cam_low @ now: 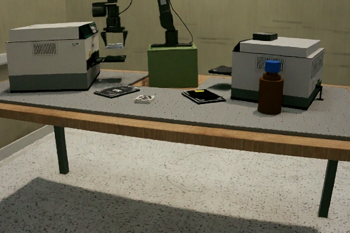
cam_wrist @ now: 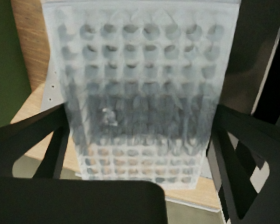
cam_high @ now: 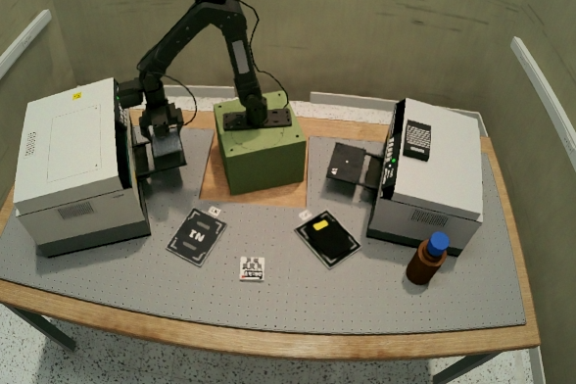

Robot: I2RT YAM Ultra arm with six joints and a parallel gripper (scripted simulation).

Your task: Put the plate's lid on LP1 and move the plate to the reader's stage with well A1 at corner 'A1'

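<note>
My gripper [cam_high: 164, 133] [cam_low: 114, 41] [cam_wrist: 140, 111] is shut on the clear well plate [cam_low: 114, 46] [cam_wrist: 141, 75], gripping its long sides. It holds the plate in the air, level, a little above the reader's dark stage [cam_high: 168, 159] [cam_low: 114, 58], which juts out of the left machine [cam_high: 73, 147] [cam_low: 50, 50]. The plate has no lid on it. The dark lid [cam_high: 327, 237] [cam_low: 203, 95], with a yellow label at one short end, lies flat on the LP1 position. The dispenser's stage [cam_high: 349, 163] at the right machine [cam_high: 436, 167] [cam_low: 280, 59] is bare.
The N1 position [cam_high: 196, 236] [cam_low: 116, 93] lies on the deck in front of the reader. A small white marker card [cam_high: 252, 268] [cam_low: 144, 98] lies mid-deck. A brown bottle with a blue cap [cam_high: 428, 257] [cam_low: 271, 87] stands in front of the dispenser. The arm's green base block [cam_high: 260, 142] stands centre back.
</note>
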